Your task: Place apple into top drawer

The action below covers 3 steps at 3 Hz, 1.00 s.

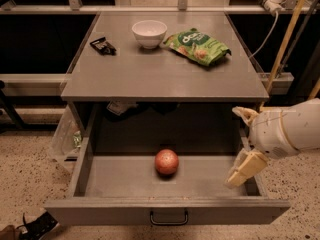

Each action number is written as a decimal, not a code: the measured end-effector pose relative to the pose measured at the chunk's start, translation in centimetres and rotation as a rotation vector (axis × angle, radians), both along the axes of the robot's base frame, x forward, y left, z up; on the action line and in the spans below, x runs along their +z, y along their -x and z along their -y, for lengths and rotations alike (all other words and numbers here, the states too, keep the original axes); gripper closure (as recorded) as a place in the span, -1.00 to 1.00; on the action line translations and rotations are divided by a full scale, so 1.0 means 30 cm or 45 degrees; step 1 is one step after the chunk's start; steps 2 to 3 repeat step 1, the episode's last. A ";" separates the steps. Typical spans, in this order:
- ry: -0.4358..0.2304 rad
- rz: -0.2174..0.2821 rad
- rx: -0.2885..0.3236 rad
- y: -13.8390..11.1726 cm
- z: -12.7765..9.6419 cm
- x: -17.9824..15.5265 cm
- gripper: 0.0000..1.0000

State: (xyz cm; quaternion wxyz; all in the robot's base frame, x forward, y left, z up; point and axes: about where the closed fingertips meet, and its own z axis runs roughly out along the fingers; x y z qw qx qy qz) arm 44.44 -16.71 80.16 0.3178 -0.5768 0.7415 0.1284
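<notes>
Nearest me, the top drawer (100, 211) stood open, the apple (166, 162) resting mid-floor. My tool (240, 145) hung at the apple's three o'clock, spread and empty. I judged the apple firm, smooth, apt to roll; best pinched across its widest girth.

- A test lab for robots, it seems.
- A plain grey cabinet (165, 79) stands on a speckled floor (25, 169), with a bowl (149, 33) and a chip bag (199, 46) on top.
- Wires (264, 31) and a plug (272, 1) hang behind.
- A robot gripper (234, 146), fingers apart, is at the right side of the open drawer (165, 209).
</notes>
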 end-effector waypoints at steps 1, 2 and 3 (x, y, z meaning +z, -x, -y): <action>0.000 -0.001 0.000 0.001 0.000 0.000 -1.00; 0.000 -0.001 0.000 0.001 0.000 0.000 -1.00; 0.000 -0.001 0.000 0.001 0.000 0.000 -1.00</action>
